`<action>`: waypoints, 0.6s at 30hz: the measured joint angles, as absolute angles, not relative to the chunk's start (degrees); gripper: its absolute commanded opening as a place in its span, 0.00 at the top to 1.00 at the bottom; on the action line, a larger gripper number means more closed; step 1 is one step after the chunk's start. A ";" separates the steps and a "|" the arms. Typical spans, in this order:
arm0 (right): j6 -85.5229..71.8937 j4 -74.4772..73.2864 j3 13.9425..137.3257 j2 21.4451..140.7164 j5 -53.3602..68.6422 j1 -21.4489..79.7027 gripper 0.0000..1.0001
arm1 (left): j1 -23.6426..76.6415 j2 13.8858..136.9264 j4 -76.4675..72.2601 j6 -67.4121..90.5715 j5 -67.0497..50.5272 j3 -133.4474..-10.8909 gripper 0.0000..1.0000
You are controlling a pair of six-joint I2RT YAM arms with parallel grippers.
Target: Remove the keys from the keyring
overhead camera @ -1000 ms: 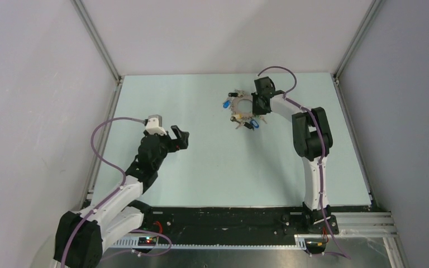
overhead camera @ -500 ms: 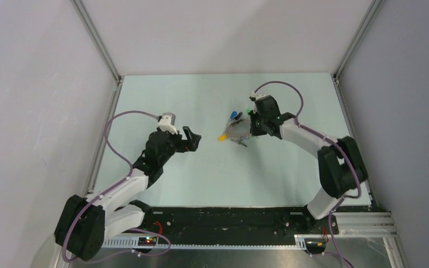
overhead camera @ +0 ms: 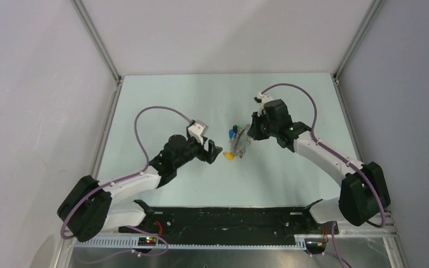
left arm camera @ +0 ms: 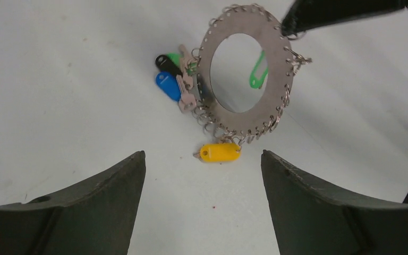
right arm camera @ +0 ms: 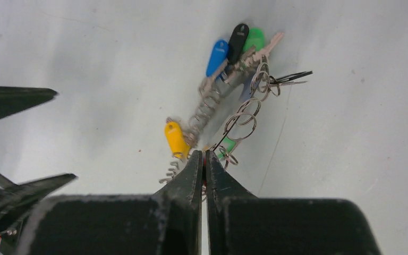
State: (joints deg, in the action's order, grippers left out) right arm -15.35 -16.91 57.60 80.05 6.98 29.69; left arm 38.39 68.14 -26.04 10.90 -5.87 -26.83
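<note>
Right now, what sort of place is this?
Probably a robotics lab test cell: a pale table walled by white panels on aluminium posts, with a left arm and right arm bolted at its near edge.

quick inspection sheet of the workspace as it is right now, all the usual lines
surface: pale table, a few tiny specks
job's things: keyring held upright on edge; keys with blue, black, green and yellow tags hang from its small loops; none seen loose
clutter: nothing seen
grippers: right gripper shut on the keyring's rim; left gripper open, facing the ring, not touching it
cables: purple cables loop over both arms, apart from the ring
surroundings: grey walls, metal frame posts, black rail at the near edge
</note>
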 measured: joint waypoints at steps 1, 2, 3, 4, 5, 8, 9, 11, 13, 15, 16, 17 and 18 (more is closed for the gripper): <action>-15.44 -16.99 57.56 79.46 7.38 29.78 1.00 | 39.64 68.73 -26.98 9.39 -5.69 -26.81 0.17; -15.55 -17.17 57.54 79.07 7.66 29.85 1.00 | 41.19 69.45 -28.14 7.22 -5.02 -26.81 0.17; -15.66 -17.43 57.52 78.61 8.05 29.95 1.00 | 42.78 70.17 -29.10 5.32 -4.51 -26.81 0.17; -15.81 -17.74 57.52 78.17 8.38 30.04 1.00 | 44.27 70.81 -29.80 3.57 -4.01 -26.81 0.17; -15.88 -17.98 57.49 77.82 8.62 30.15 1.00 | 45.28 71.29 -30.20 2.35 -3.55 -26.81 0.18; -16.32 -19.00 57.32 76.51 9.76 30.39 1.00 | 48.01 72.84 -31.70 -1.06 -2.07 -26.81 0.18; -16.49 -19.35 57.23 76.03 10.07 30.55 1.00 | 48.66 73.30 -32.05 -2.00 -1.50 -26.81 0.18; -16.91 -19.70 57.12 74.98 10.72 30.89 1.00 | 49.47 73.84 -32.12 -3.36 -0.49 -26.81 0.18; -17.39 -19.88 57.10 74.11 11.31 31.31 1.00 | 50.22 73.95 -32.18 -4.21 0.01 -26.81 0.18; -17.98 -19.90 57.10 73.23 11.90 31.68 1.00 | 50.96 73.95 -32.60 -4.71 -0.14 -26.81 0.19; -18.24 -19.90 57.10 72.73 12.16 31.88 1.00 | 51.31 73.95 -32.95 -4.93 -0.62 -26.81 0.20; -18.52 -19.90 57.10 72.25 12.43 32.10 1.00 | 51.42 73.95 -33.26 -4.99 -1.23 -26.81 0.21; -18.81 -19.88 57.10 71.85 12.56 32.29 1.00 | 51.48 73.95 -33.58 -5.04 -2.11 -26.81 0.21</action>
State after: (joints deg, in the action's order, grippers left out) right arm -18.81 -19.88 57.10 71.85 12.56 32.29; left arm 51.48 73.95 -33.58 -5.04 -2.11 -26.81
